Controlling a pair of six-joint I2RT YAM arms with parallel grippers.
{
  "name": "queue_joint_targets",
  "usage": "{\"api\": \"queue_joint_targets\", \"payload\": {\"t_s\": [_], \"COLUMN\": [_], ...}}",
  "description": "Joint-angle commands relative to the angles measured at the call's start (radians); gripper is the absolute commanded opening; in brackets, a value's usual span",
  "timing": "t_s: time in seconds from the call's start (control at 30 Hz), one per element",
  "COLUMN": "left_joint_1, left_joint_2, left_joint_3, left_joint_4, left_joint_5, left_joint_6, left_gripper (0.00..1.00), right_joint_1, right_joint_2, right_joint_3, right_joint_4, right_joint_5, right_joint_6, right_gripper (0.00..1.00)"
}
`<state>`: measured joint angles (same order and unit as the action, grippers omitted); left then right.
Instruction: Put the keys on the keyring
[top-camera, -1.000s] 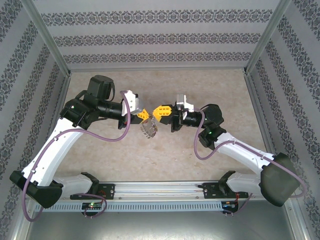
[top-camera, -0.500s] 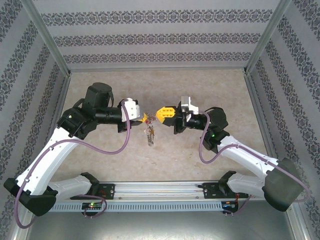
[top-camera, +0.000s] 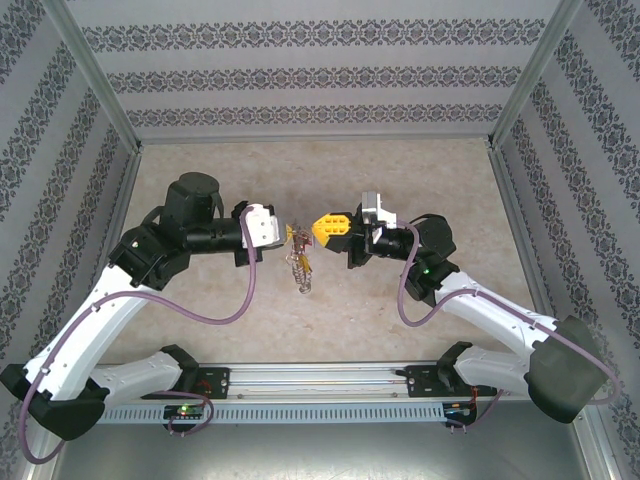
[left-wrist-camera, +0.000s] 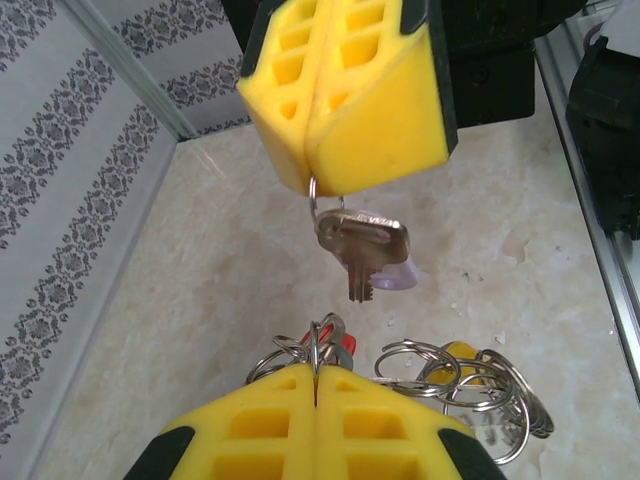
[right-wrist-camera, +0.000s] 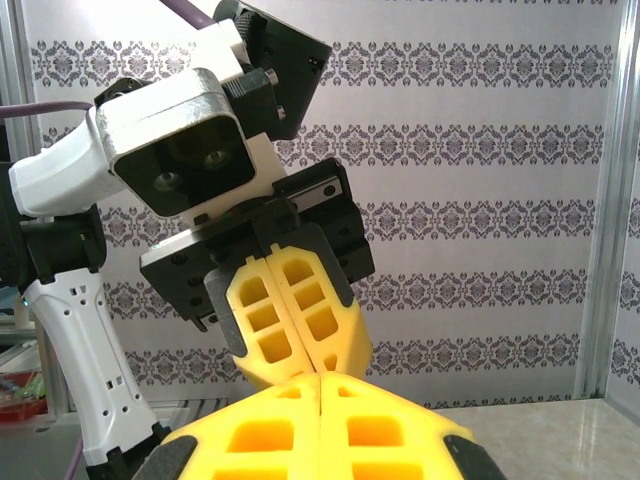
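The left hand (left-wrist-camera: 315, 378) is pressed together on the top of the keyring (top-camera: 302, 268), which hangs down from it above the tabletop (top-camera: 450, 180), with a small red piece (left-wrist-camera: 343, 346) just beside the fingertips. Facing it and very near, the right hand (left-wrist-camera: 318, 172) is clamped on the small wire loop of a key (left-wrist-camera: 362, 245) with a pale lilac piece behind it, so the key dangles free between the two hands. To do this step well, I think the right hand should bring the key's loop slowly to one coil of the keyring. The left hand should hold firm and steady, because both things swing easily and the opening in the coil is very narrow. Compared with one second ago, the left arm has swung its elbow outward and the left hand has turned. The keyring, which was spread wider under that hand, now hangs as a thin straight strand. The right hand has drawn back a little and kept its grip.
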<state>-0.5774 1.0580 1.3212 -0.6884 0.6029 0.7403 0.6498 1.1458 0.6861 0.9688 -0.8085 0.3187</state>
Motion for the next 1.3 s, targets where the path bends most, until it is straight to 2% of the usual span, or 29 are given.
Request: {"api": "queue_joint_targets", "payload": {"t_s": [0.0, 0.27, 0.5, 0.8, 1.27], "left_joint_1": [-0.011, 0.102, 0.166, 0.193, 0.208], "left_joint_2": [-0.015, -0.004, 0.018, 0.023, 0.014], "left_joint_3": [0.015, 0.046, 0.038, 0.023, 0.004], "left_joint_4": [0.064, 0.082, 0.15, 0.196, 0.237], "left_joint_5": [0.07, 0.381, 0.535, 0.576, 0.595], "left_joint_6": [-0.017, -0.102, -0.18, -0.22, -0.255], "left_gripper": [0.0, 0.0, 0.0, 0.0, 0.0], "right_joint_1": [-0.009, -0.009, -0.004, 0.029, 0.089], "right_joint_2": [-0.003, -0.019, -0.021, 0.018, 0.033], "right_joint_3": [0.01, 0.03, 0.027, 0.064, 0.087], "right_joint_4": [0.033, 0.036, 0.06, 0.147, 0.154], "right_joint_5": [-0.006, -0.016, -0.015, 0.024, 0.104], "right_joint_6": [0.013, 0.019, 0.029, 0.061, 0.017], "right_gripper": [0.0, 0.0, 0.0, 0.0, 0.0]}}
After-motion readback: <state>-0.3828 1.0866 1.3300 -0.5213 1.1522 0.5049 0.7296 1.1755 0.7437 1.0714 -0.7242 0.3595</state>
